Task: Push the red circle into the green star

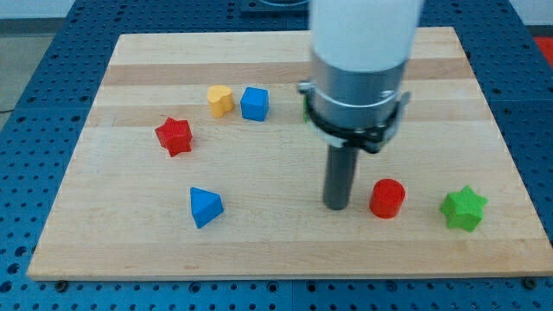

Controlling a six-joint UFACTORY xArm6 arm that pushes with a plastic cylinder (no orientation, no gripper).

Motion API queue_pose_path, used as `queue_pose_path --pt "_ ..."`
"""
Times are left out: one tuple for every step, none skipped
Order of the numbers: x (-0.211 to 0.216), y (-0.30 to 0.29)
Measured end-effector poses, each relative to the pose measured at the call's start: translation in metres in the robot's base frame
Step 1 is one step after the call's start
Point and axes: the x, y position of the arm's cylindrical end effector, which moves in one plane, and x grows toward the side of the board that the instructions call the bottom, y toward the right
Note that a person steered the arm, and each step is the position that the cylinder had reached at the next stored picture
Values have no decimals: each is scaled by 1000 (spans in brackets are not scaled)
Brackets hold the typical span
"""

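Observation:
The red circle [387, 198], a short red cylinder, stands on the wooden board toward the view's lower right. The green star [463, 208] lies to its right, apart from it by a gap of about one block's width. My tip [337, 207] rests on the board just left of the red circle, close to it but with a thin gap showing. The rod rises from the tip into the arm's grey and white body [359, 69], which hides part of the board behind it.
A red star [174, 135] lies at the view's left. A yellow heart-like block [220, 100] and a blue cube [255, 104] sit near the top middle. A blue triangle [205, 207] lies at lower left. A sliver of green [306, 110] shows behind the arm.

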Motion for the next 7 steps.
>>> queue_pose_path --pt "-8 42" --pt "-8 88" --pt "-8 110" --pt "-8 115" --pt "-17 111" --pt "-21 110" --pt "-23 110"
